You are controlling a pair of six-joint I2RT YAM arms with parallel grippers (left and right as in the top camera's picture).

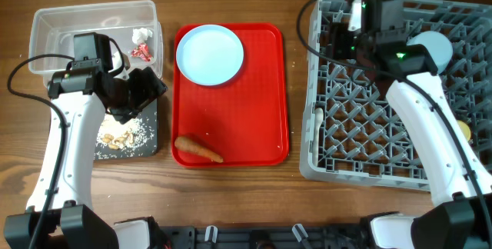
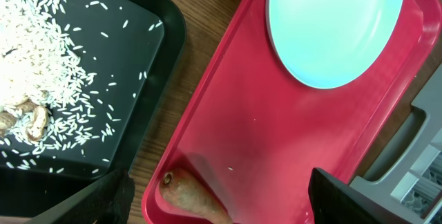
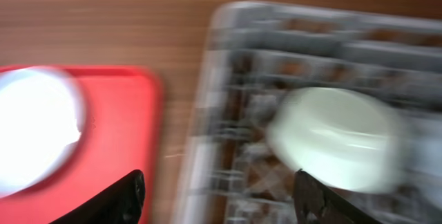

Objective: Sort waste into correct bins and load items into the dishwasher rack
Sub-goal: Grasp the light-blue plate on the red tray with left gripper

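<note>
- The left claw (image 2: 219, 182) is spread wide and grips nothing. It hangs over the edge of the black tray (image 2: 148, 44), which has rice scraps (image 2: 48, 58) strewn inside.
- A narrow strip of bench (image 2: 214, 10) separates that tray from the red tray (image 2: 276, 134).
- The carrot (image 2: 190, 198) lies at the red tray's near rim, with bare floor between it and the pale plate (image 2: 331, 23).
- The right claw (image 3: 219, 179) is also parted and empty (this view is badly blurred). It is above the left edge of the rack (image 1: 369, 126), and the pale green bowl (image 3: 338, 137) sits in the rack just beside it.
- The wrapper (image 1: 141, 49) lies in the clear tub (image 1: 46, 26).
</note>
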